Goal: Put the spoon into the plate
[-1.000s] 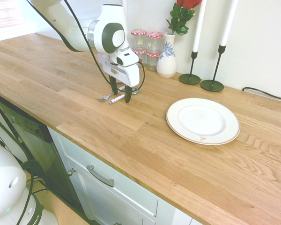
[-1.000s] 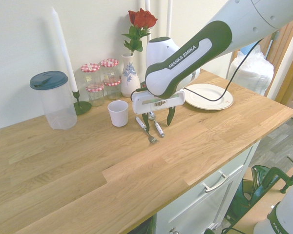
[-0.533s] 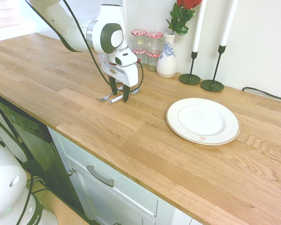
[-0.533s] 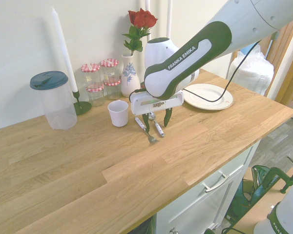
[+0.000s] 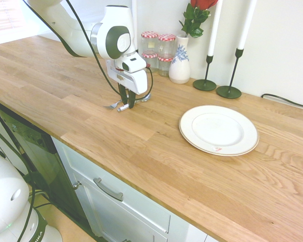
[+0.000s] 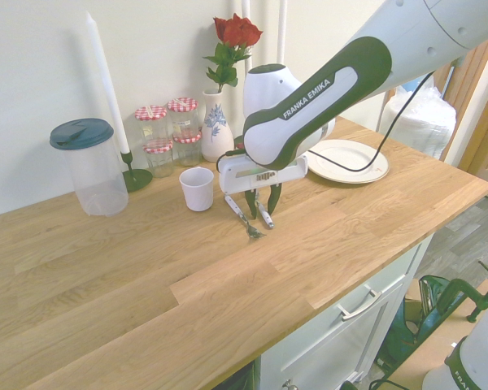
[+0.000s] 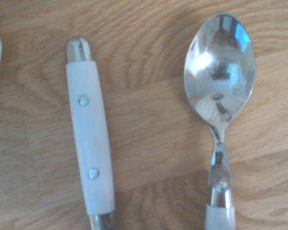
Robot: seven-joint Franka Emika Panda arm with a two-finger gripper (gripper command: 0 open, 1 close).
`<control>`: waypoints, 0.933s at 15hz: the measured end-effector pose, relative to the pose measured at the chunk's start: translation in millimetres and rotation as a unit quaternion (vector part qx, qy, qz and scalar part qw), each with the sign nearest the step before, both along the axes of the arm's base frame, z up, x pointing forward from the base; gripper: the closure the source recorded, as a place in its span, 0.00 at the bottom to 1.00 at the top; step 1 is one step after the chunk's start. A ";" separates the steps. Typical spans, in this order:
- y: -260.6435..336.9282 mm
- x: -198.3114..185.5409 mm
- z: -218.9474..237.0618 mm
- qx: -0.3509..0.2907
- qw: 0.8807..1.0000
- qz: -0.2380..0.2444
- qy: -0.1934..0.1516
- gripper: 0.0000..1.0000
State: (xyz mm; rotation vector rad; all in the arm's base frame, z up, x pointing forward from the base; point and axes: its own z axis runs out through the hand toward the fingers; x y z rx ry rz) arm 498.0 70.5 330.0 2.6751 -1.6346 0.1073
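Observation:
The spoon [image 7: 220, 72] lies flat on the wooden counter, its shiny bowl [image 5: 144, 97] pointing toward the jars. My gripper [image 5: 128, 104] stands down over its pale handle [image 6: 266, 216], one finger on each side. The fingers are narrowed but still apart, with a small gap to the handle, so the gripper is open. A fork [image 6: 244, 221] with a white riveted handle [image 7: 89, 143] lies parallel right beside the spoon. The white plate [image 5: 191, 133] with a small red mark sits further along the counter, well apart from the gripper, and also shows behind the arm [image 6: 368, 174].
A white cup [image 6: 198, 188] stands close to the cutlery. Jars with checked lids [image 6: 167, 134], a vase with a rose [image 5: 180, 65], candle holders [image 5: 217, 89] and a teal-lidded jug [image 6: 91, 166] line the wall. The counter's front edge [image 5: 121, 169] is near.
The fingers have drawn in from wide open to a narrow straddle around the spoon's handle. The spoon and fork have not moved.

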 end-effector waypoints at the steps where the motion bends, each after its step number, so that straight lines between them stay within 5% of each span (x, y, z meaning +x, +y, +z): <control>1: -0.3 -1.9 -0.3 0.001 1.000 -0.002 0.000 1.00; 11: -11.0 -6.3 3.5 -0.001 1.000 0.000 0.002 1.00; 14: -13.3 -7.6 35.4 -0.003 1.000 0.009 -0.019 1.00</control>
